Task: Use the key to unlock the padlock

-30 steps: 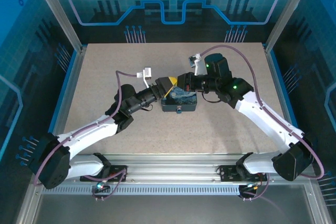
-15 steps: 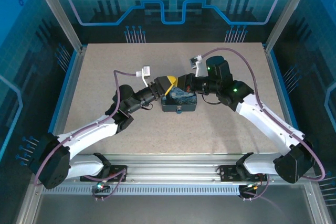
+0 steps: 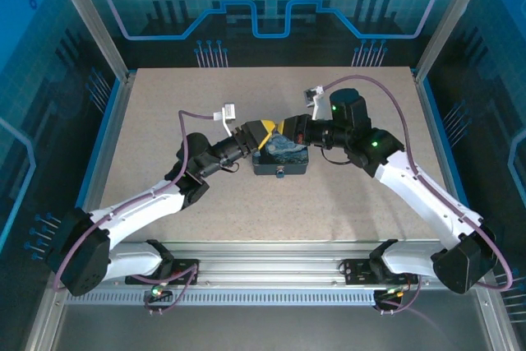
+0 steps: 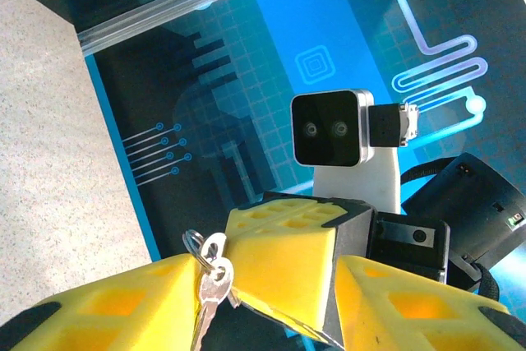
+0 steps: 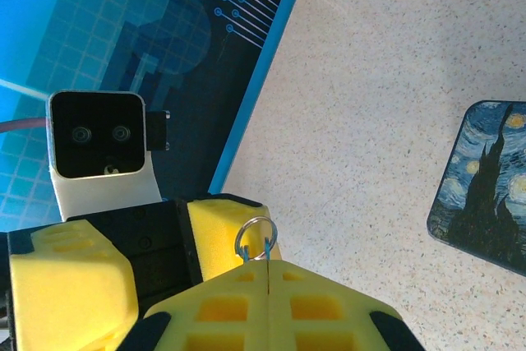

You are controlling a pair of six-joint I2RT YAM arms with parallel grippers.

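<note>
Right gripper (image 5: 269,267): yellow fingers pressed together, pinching the key (image 4: 215,281) by its steel ring (image 5: 255,240), which pokes out past the tips. Left gripper (image 4: 259,269) is spread, a finger on either side of those tips. The key is small and silver, hanging against the left gripper's finger, above the box (image 5: 493,195) with its swirly night-sky print. The padlock (image 3: 280,174) is a tiny greyish spot on the box's near side.
</note>
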